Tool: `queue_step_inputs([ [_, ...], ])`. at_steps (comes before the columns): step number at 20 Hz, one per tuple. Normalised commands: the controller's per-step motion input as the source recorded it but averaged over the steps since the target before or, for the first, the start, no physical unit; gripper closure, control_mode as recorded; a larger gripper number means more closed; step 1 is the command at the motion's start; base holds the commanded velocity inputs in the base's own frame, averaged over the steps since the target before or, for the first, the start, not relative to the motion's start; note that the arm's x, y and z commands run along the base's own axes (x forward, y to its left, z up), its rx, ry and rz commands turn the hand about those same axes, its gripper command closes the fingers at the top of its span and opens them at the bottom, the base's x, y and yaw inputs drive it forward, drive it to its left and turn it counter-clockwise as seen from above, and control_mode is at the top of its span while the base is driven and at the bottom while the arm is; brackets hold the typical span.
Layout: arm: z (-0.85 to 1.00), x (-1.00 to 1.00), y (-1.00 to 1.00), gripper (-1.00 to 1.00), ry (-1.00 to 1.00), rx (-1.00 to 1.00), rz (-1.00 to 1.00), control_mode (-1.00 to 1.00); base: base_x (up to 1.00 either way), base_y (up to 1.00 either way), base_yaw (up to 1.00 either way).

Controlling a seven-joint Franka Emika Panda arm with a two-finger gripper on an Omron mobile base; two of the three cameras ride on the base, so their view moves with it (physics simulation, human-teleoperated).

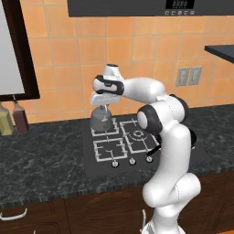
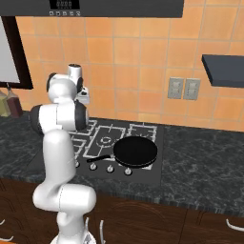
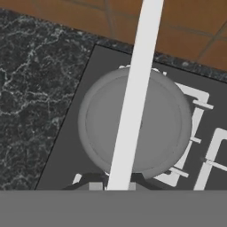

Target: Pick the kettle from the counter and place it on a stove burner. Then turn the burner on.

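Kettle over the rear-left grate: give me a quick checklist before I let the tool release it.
1. Tool shut on the kettle's wire handle: ok.
2. Kettle above the rear-left stove burner, not the front-left grate: ok.
3. Kettle centred on that burner: roughly, in the hand view; ok.
4. Kettle base resting on the grate: cannot tell.
5. Kettle upright: ok.
6. Knobs along the cooktop's front edge unobstructed for the next step: ok. The black pan sits on the right side, away from the kettle.
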Motion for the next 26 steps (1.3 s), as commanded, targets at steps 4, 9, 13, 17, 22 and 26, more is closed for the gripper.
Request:
queue_step_inputs([
  [4,0.0,0.0,0.0,1.0,-0.05,-0.05,-0.01,-1.0,0.0,0.0,0.0],
  [9,0.01,0.01,-0.01,1.0,-0.01,-0.05,-0.05,-1.0,0.0,0.0,0.0],
  [13,0.02,0.02,-0.17,1.0,0.0,-0.02,-0.08,-1.0,0.0,0.0,0.0],
  [17,0.1,0.01,-0.15,1.0,0.0,0.0,-0.08,-1.0,0.0,0.0,0.0],
  [22,0.08,0.15,-0.01,1.0,0.01,-0.02,-0.05,-1.0,0.0,0.0,0.0],
  [26,-0.04,0.18,0.0,1.0,0.02,-0.03,-0.06,-1.0,0.0,0.0,0.0],
])
